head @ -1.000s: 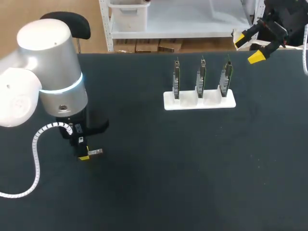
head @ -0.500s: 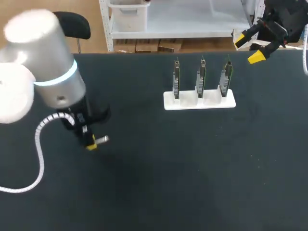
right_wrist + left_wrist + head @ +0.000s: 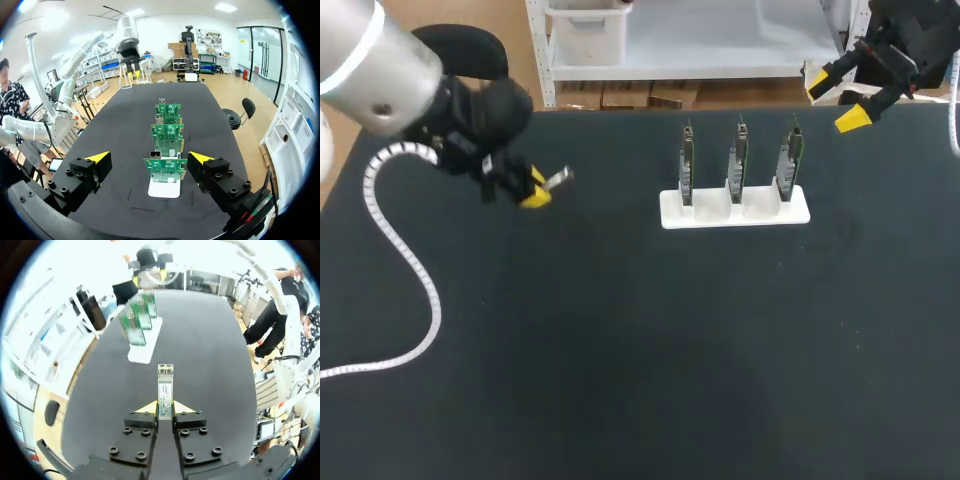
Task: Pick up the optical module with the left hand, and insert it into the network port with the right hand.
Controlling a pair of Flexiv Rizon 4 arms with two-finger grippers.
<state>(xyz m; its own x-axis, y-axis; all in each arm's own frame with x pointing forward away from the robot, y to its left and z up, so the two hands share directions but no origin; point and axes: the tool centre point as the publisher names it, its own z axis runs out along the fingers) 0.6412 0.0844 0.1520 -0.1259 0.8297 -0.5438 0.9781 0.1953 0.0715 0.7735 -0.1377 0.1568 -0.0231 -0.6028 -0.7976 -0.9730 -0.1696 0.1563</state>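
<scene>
Left gripper [image 3: 534, 189] hangs over the far-left part of the table [image 3: 650, 360], clamped on the module [image 3: 558, 179]. In the left wrist view both fingers pinch the module's rear end from two sides. The silver body sticks straight out past the yellow tips, label side up. Module is off the table, well apart from the stand [image 3: 735, 211], nose pointing roughly at it.

Stand is white and sits far-middle, with three green boards [image 3: 739, 160] upright in a row. In the right wrist view the nearest board carries a small silver port [image 3: 155, 155] at its upper corner.

Right gripper [image 3: 836, 100] hangs at the far-right corner, just past the stand, jaws spread wide and holding nothing. The boards line up ahead of it.
</scene>
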